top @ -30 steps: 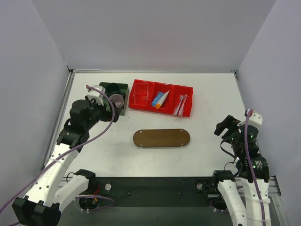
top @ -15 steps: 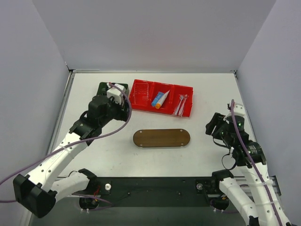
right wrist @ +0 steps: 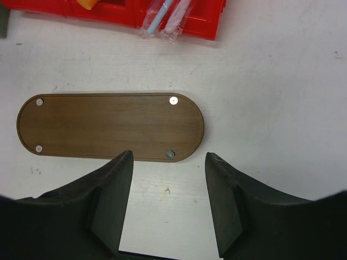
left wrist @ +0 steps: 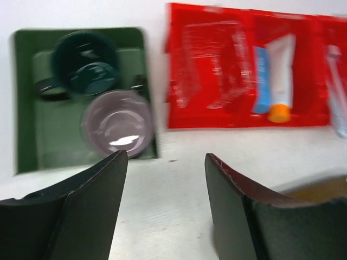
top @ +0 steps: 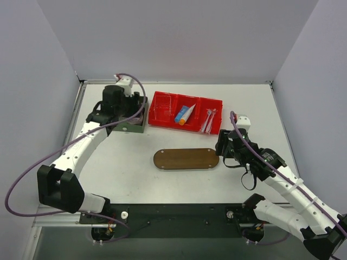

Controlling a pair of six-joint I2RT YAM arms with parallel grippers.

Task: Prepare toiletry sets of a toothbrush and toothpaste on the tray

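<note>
Left gripper (left wrist: 165,162): jaws apart, empty, just short of the green box (left wrist: 32,135) holding the dark mug (left wrist: 85,64) and pink mug (left wrist: 115,122). Right gripper (right wrist: 168,162): apart, empty, above the bare tray (right wrist: 108,127). Toothpaste (left wrist: 279,70) and toothbrushes (right wrist: 162,16) lie in the red bin (left wrist: 217,122).

Risk: the mugs touch, so a jaw could knock the neighbour. Only the left wrist view shows the mug mouths.

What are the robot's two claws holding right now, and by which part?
Nothing. The left gripper is open and empty above the table near the box; the right gripper is open and empty by the tray.
</note>
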